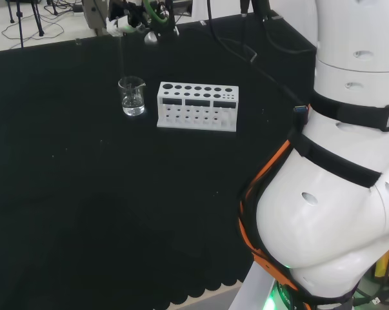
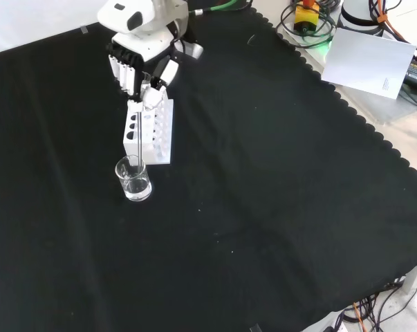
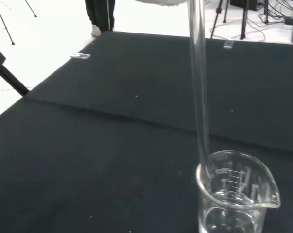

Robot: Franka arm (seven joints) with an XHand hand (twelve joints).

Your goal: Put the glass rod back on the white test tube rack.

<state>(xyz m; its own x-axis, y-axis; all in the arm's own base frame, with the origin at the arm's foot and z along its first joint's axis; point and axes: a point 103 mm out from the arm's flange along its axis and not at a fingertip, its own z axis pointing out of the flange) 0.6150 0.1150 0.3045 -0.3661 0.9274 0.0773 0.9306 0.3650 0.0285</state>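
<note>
A thin glass rod [image 3: 198, 87] hangs almost upright from my hand [image 2: 142, 62], whose fingers are curled round its top end. The rod [image 2: 140, 138] reaches down into a small clear glass beaker [image 2: 133, 180], just inside the rim [image 3: 233, 194]. In the head view the beaker [image 1: 131, 95] stands just left of the white test tube rack [image 1: 197, 105], and the hand [image 1: 131, 24] is high above it. In the front view the rack [image 2: 153, 128] lies directly under the hand, with the beaker close in front of it. The rack's holes look empty.
The arm's white links [image 1: 336, 161] take up the right of the head view. A white sheet of paper [image 2: 371, 62] and cables lie beyond the cloth's scalloped edge [image 2: 374, 138] in the front view. Stand legs [image 1: 26, 22] rise behind the bench.
</note>
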